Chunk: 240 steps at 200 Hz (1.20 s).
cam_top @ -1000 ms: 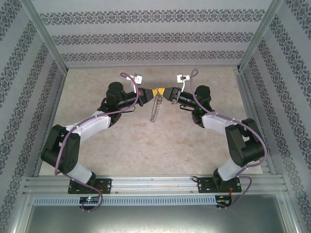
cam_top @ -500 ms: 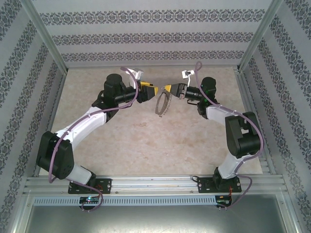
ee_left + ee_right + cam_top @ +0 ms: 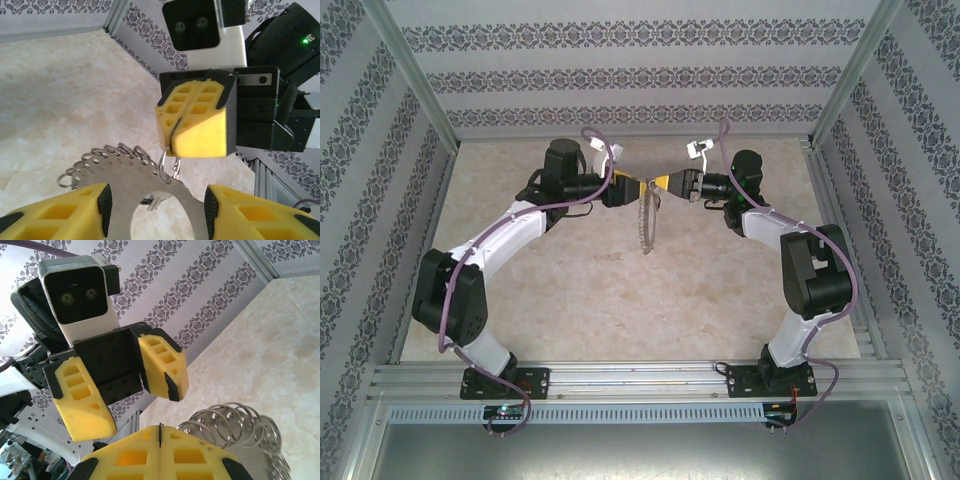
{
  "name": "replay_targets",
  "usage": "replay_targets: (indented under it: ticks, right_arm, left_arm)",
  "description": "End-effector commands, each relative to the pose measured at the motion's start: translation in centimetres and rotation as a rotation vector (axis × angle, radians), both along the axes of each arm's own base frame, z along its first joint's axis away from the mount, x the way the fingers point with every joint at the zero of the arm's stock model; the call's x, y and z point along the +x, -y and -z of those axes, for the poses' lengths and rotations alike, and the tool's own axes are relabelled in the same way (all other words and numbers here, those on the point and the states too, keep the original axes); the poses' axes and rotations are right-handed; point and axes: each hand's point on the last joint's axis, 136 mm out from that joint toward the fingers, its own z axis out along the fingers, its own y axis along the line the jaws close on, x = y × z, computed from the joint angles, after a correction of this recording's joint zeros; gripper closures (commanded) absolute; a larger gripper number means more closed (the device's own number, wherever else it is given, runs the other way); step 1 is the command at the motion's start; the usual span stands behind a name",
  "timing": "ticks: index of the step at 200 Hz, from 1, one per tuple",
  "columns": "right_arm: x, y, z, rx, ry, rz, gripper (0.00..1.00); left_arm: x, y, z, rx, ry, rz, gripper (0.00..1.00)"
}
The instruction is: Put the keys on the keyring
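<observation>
Left fingers [image 3: 65,212] and right fingers [image 3: 200,125]: bright yellow foam, black backing.
Keyring [image 3: 125,167]: dull silver-grey metal, with shiny silver loops.
Bench [image 3: 620,300]: mottled beige, marble-like.
Walls [image 3: 640,85]: pale grey paper, dark damask bands.
Arms [image 3: 505,238]: white links, black joints.
Cables [image 3: 608,155]: purple.
Frame rails [image 3: 640,380]: plain silver.

The closed right claw [image 3: 176,134] pinches the keyring [image 3: 120,169] between the left claw's [image 3: 156,206] parted fingers.
</observation>
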Motion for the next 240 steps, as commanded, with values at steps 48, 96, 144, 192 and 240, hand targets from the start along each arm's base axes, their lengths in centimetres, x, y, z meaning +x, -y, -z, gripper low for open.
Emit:
replay_targets:
  ticks: [48, 96, 144, 192, 240]
  right_arm:
    - [-0.2, -0.4, -1.3, 0.009, 0.081, -0.018, 1.00]
    - [-0.3, -0.5, -1.7, 0.011, 0.085, -0.020, 1.00]
    - [-0.2, -0.5, -1.7, 0.011, 0.086, -0.015, 1.00]
    - [-0.2, -0.5, -1.6, 0.011, 0.083, -0.012, 1.00]
    - [-0.1, -0.4, -1.5, 0.010, 0.083, -0.006, 1.00]
  left_arm:
    - [0.8, 1.0, -1.9, -0.066, 0.007, 0.072, 0.57]
    - [1.5, 1.4, -1.7, -0.087, -0.007, 0.075, 0.59]
    - [1.8, 1.9, -1.8, -0.107, -0.014, 0.087, 0.60]
    - [1.7, 2.3, -2.0, -0.131, -0.013, 0.105, 0.65]
    - [1.1, 2.9, -2.0, -0.144, -0.018, 0.134, 0.73]
